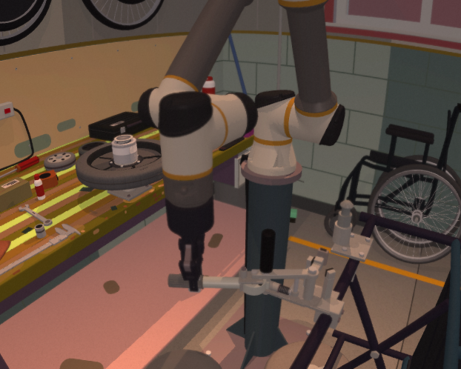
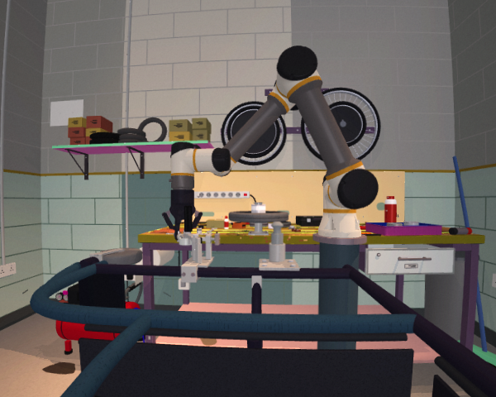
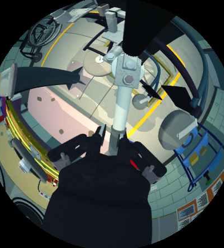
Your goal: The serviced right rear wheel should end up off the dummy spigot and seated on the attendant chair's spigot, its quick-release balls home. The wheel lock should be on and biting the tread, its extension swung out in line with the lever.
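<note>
On the chair frame's rail, the wheel lock point(image 1: 302, 284) is clamped with its lever pointing out toward the bench. The pale extension point(image 1: 211, 282) lies in line with the lever, ending in a ribbed grip point(image 3: 116, 139). I have my gripper point(image 1: 192, 278) closed around that extension near its ribbed end. The chair's spigot point(image 1: 344, 228) stands bare on its plate beside the lock. The serviced wheel point(image 1: 119, 163) lies flat on the dummy spigot point(image 1: 124, 149) on the bench, away from my gripper.
Behind, the workbench point(image 1: 64, 190) carries tools, a bottle and boxes. The arm's pedestal point(image 1: 267, 254) stands right behind the lock. A black upright handle point(image 1: 267, 250) rises near the lever. A finished wheelchair point(image 1: 417, 198) sits by the wall. Dark frame tubes point(image 2: 248, 273) surround the lock.
</note>
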{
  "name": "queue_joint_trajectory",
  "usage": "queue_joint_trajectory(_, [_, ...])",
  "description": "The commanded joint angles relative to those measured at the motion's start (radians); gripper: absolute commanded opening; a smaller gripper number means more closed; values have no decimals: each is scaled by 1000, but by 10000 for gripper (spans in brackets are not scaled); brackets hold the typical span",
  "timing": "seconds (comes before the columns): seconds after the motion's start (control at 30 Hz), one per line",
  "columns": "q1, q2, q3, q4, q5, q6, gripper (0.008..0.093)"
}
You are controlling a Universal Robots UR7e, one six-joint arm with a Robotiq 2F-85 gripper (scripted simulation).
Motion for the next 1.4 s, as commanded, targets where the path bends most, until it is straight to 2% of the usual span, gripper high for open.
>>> queue_joint_trajectory(0.0, [-1, 0, 0, 0, -2, 0, 290])
queue_joint_trajectory(0.5, [-1, 0, 0, 0, -2, 0, 580])
queue_joint_trajectory(1.03, [-1, -4, -2, 5, -2, 0, 580])
queue_joint_trajectory(1.37, [-1, -34, -14, 47, -2, 0, 580])
